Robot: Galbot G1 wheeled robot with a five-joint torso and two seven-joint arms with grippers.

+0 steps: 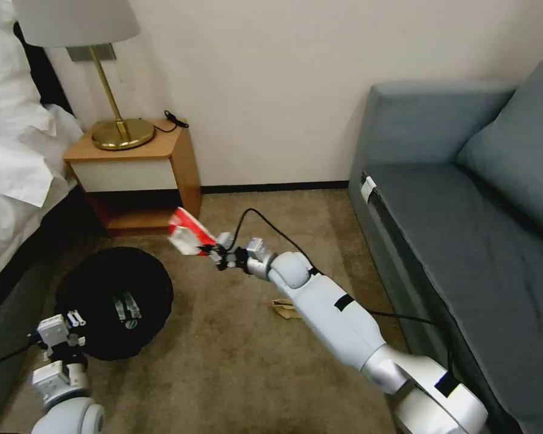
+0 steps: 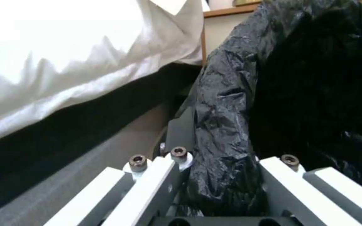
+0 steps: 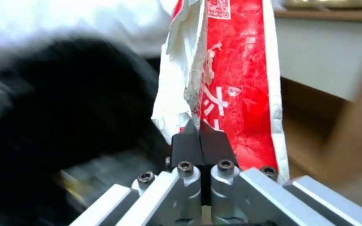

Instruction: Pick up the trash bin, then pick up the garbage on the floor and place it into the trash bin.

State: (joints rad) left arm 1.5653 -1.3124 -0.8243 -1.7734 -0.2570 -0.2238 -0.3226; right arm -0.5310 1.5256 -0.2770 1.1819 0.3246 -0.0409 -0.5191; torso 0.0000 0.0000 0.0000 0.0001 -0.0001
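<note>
The red-and-white snack packet point(image 1: 187, 234) hangs in the air above the carpet point(image 1: 235, 361), between the nightstand point(image 1: 136, 175) and the trash bin point(image 1: 111, 301), pinched at its lower edge by the right end effector point(image 1: 214, 250), whose black pads point(image 3: 200, 147) are pressed together on the crinkled film. It looks very light, limp and a little slippery, so a firm pinch on a folded edge, as here, seems the right hold; a loose grip could let it slide out or flutter off line when released. The trash bin, lined with a black plastic bag point(image 2: 231, 125), sits low beside the bed point(image 1: 12, 157), and the left end effector point(image 1: 72, 325) is at its near rim, its fingers point(image 2: 164, 169) clamped over the bag-covered edge. That thin rim with soft liner over it may slip, so the bin is best kept level. Inside the bin a clear plastic bottle point(image 1: 127, 310) lies on the liner. A tan paper bag point(image 1: 285, 308) lies on the carpet, partly hidden beside the right arm; it looks light and creased, easy to pinch by a raised fold. To judge by this, the packet is on its way to the bin and at least 1 item is left. A grey sofa point(image 1: 464, 211) stands to the right.
</note>
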